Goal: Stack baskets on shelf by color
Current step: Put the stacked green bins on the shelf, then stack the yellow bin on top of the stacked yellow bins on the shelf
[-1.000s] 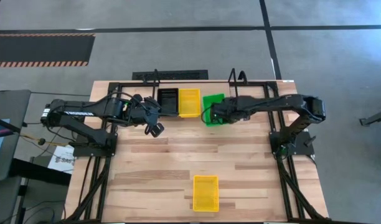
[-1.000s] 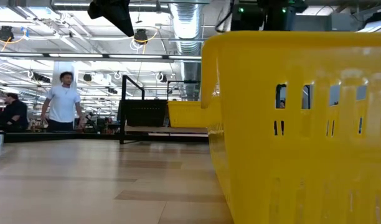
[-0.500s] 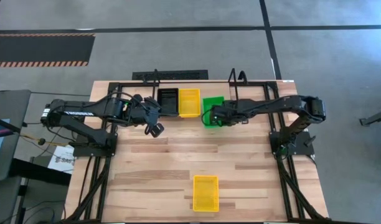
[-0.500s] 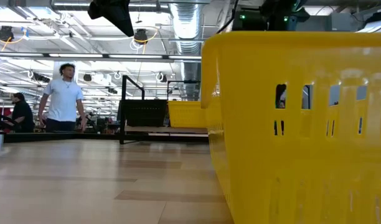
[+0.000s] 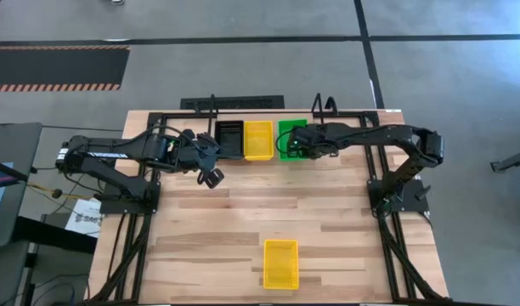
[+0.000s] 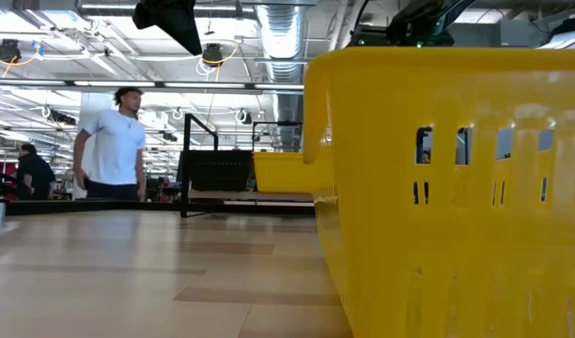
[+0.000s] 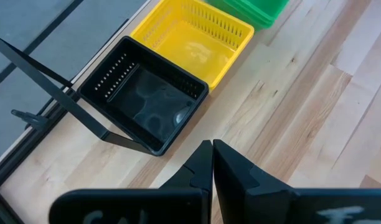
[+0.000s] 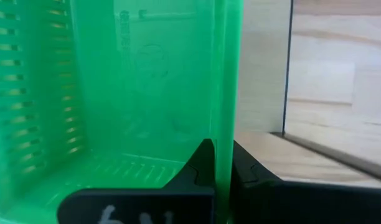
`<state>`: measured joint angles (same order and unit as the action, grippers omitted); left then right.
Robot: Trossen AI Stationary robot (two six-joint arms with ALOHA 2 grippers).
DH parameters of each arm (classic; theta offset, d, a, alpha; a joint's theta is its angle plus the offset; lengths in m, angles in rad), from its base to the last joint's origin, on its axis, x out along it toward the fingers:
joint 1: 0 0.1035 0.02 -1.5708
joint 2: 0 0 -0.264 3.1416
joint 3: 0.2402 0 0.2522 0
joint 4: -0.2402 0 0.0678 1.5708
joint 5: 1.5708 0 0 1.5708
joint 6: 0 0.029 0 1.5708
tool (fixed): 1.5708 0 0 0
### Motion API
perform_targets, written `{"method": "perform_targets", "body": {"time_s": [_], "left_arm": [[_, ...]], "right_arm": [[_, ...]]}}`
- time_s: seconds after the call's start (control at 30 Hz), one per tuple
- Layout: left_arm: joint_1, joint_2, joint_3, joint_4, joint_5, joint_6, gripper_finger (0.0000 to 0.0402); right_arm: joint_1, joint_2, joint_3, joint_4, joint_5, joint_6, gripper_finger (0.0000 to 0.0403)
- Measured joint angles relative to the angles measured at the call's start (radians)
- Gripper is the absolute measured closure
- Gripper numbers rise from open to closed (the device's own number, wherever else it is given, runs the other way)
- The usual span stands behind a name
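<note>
On the shelf (image 5: 345, 115) at the worktop's (image 5: 226, 221) far edge, black (image 5: 229, 138), yellow (image 5: 258, 139) and green baskets (image 5: 288, 138) sit in a row; judging by that, most sorting looks done. One yellow basket (image 5: 280, 263) lies well apart near the front. The right end effector (image 5: 297, 141) is clamped on the green basket's wall. The left end effector (image 5: 211, 177), closed and empty, hovers beside the black basket; nothing blocks the way

A yellow basket (image 6: 457, 188) with slotted sides fills the right half, standing on the wooden tabletop (image 6: 147, 272). Far behind it, on the shelf (image 6: 240, 196), sit a black basket (image 6: 217, 171) and another yellow basket (image 6: 283, 172) side by side. A person in a white shirt (image 6: 116, 145) stands beyond the table.
</note>
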<state>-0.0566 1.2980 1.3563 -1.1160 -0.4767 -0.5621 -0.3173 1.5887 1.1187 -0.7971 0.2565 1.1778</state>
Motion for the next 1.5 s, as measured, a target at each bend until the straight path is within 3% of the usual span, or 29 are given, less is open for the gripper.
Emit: {"method": "perform_targets", "body": {"time_s": [0.4,0.73,1.1,1.5], "left_arm": [[0.0,0.0,0.0,0.0,0.0,0.0,0.0402],[0.0,0.0,0.0,0.0,0.0,0.0,0.0401],[0.0,0.0,0.0,0.0,0.0,-0.001,0.0402],[0.0,0.0,0.0,0.0,0.0,0.0,0.0401]], "right_arm": [[-0.042,0.0,0.0,0.063,-0.001,-0.039,0.0389],[-0.05,0.0,0.0,0.095,-0.019,-0.08,0.0331],[-0.043,0.0,0.0,0.095,0.002,-0.079,0.0319],[-0.029,0.001,0.127,-0.084,0.007,-0.189,0.0318]]}}
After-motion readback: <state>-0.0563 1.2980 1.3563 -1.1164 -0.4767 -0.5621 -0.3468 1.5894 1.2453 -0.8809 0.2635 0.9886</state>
